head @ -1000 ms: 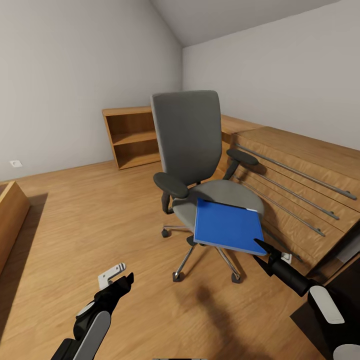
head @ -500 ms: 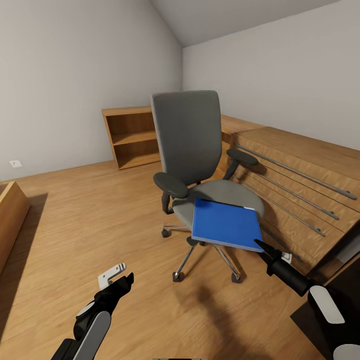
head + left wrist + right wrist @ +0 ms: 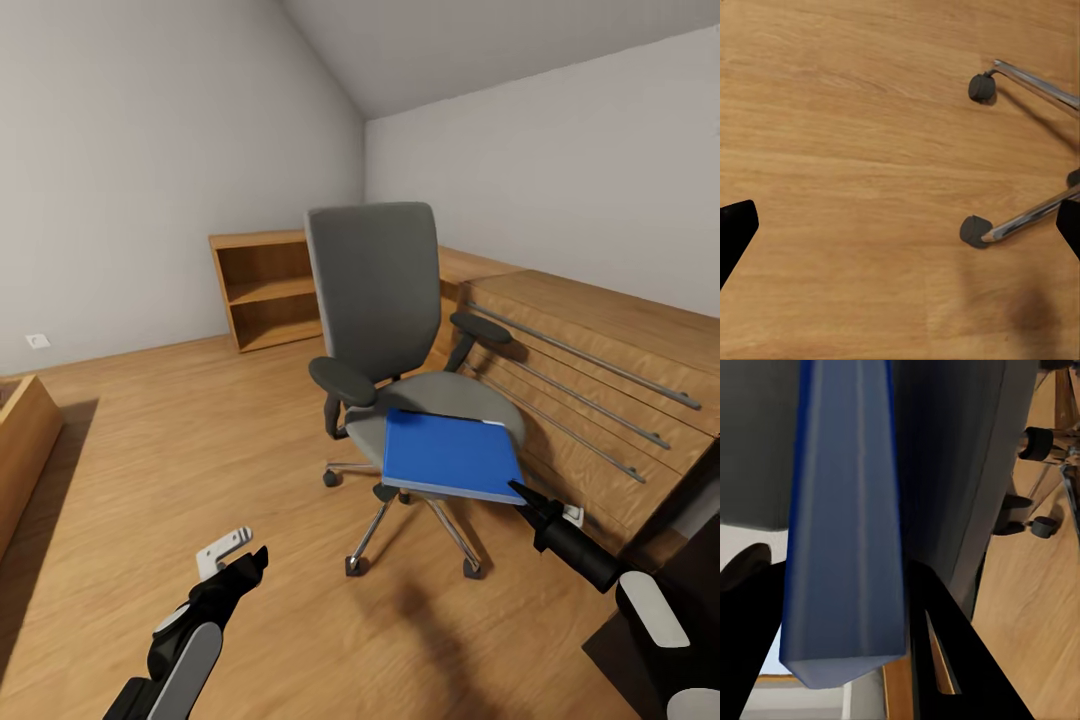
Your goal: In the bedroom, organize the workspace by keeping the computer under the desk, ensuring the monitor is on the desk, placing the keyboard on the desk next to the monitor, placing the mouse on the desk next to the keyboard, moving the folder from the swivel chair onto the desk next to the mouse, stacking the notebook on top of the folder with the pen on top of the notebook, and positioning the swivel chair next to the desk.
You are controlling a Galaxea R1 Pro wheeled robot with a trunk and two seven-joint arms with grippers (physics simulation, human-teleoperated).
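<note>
Right gripper [image 3: 522, 492] is clamping the folder's [image 3: 448, 455] corner above the chair [image 3: 385, 300] seat; left gripper [image 3: 250, 562] is hanging spread apart over the wood floor [image 3: 150, 450].

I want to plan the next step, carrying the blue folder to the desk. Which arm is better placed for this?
The right arm, probably. The right gripper is already shut on the near corner of the folder over the chair seat. The left gripper hangs open and low over the floor.
</note>
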